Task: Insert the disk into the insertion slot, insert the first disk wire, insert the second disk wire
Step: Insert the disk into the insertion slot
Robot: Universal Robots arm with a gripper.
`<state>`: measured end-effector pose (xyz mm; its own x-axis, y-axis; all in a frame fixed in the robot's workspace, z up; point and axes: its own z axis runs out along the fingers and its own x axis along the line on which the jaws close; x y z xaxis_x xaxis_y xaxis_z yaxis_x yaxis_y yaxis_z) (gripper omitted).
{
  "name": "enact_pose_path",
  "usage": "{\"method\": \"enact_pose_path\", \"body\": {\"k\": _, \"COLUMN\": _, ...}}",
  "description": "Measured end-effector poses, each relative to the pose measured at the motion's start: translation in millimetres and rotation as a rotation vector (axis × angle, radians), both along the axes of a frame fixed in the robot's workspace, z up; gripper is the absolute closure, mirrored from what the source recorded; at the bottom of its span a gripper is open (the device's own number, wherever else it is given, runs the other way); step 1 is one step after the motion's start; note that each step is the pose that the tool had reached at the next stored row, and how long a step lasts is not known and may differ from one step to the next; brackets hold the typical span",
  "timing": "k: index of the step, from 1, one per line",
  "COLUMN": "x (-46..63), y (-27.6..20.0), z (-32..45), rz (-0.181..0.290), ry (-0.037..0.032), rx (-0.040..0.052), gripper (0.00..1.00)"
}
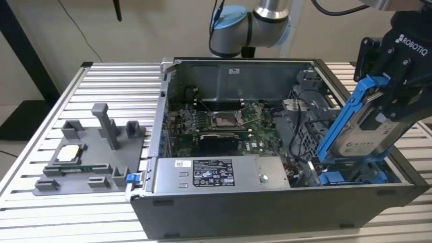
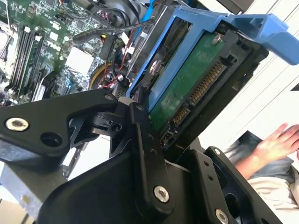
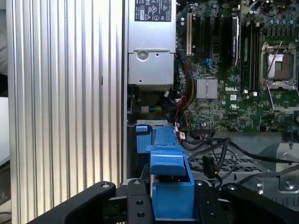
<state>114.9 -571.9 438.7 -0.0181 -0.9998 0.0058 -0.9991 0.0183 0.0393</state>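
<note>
The disk (image 1: 368,132), silver-grey with a white label in a bright blue frame, hangs steeply tilted over the open computer case's corner at the exterior view's right. My gripper (image 1: 386,104) is shut on it from above. Its lower end sits just above the insertion slot (image 1: 351,177), a bay with blue rails. In the second wrist view the disk's green circuit board (image 2: 187,84) and connector face the camera between my fingers (image 2: 142,135). In the first wrist view the blue frame (image 3: 170,182) sits between the gripper's (image 3: 172,207) pads. Black cables (image 3: 219,149) lie loose beside the bay; which are the disk wires I cannot tell.
The grey power-supply box (image 1: 216,173) fills the case's front. The motherboard with its CPU socket (image 1: 223,119) lies behind it. A grey fixture (image 1: 88,157) holding a chip stands on the slatted table at the exterior view's left. A person's hand (image 2: 278,142) is nearby.
</note>
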Motion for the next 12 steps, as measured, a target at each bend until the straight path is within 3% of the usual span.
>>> {"method": "enact_pose_path", "body": {"k": 12, "x": 0.0, "y": 0.0, "z": -5.3, "rz": 0.000, "ry": 0.0000, "rx": 0.0001, "gripper": 1.00}}
